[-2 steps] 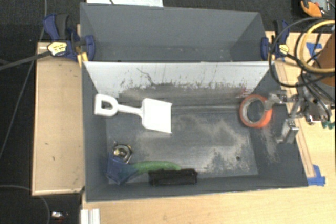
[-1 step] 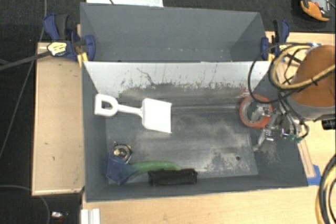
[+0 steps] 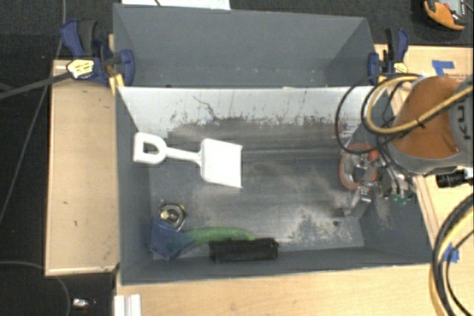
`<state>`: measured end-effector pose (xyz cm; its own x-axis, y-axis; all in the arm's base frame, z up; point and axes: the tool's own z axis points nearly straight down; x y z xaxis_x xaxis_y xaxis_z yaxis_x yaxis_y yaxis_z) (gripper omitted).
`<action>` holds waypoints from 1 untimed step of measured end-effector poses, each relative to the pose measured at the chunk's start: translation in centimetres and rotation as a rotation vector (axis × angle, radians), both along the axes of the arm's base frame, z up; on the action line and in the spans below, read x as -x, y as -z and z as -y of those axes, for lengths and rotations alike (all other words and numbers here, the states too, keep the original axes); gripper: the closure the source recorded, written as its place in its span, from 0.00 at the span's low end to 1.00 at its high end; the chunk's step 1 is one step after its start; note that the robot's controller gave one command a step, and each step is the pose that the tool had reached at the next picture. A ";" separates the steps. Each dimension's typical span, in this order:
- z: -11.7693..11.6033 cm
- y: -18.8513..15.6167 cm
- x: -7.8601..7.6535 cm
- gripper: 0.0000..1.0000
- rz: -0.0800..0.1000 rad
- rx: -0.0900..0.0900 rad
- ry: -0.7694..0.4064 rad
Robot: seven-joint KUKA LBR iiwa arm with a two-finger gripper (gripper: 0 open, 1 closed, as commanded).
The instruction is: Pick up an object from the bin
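1. We see the gripper [image 3: 361, 197] low at the right end of the grey bin [image 3: 296, 192], close to the right wall, with the arm's orange cover [image 3: 429, 126] above it. It hangs over bare, scuffed floor.
2. We cannot tell whether the tool is wide or narrow. Cables and dark metal crowd that spot. We see nothing held in it.
3. One candidate is a white toy scoop [image 3: 220, 162] lying flat at mid-left, handle pointing to the left wall, well apart from the gripper.
4. Along the front wall lies a small heap: a black oblong block [image 3: 244, 250], a green curved piece [image 3: 218, 234] just behind it, a blue crumpled thing [image 3: 161, 242] in the corner, and a small metal ring [image 3: 172, 214] beside that. They may have gathered there because the sloped walls let loose things slide to the floor's edge.
5. We judge the pick not yet made. The arm would need to travel left, and the scoop, lying alone, looks the easiest target.
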<state>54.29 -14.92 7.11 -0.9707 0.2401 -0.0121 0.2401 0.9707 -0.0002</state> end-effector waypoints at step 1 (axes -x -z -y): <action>0.0 0.0 -4.1 0.00 0.000 0.004 -0.333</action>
<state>58.37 -14.91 7.15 -0.9959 -0.0901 -0.0124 -0.0901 0.9959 -0.0044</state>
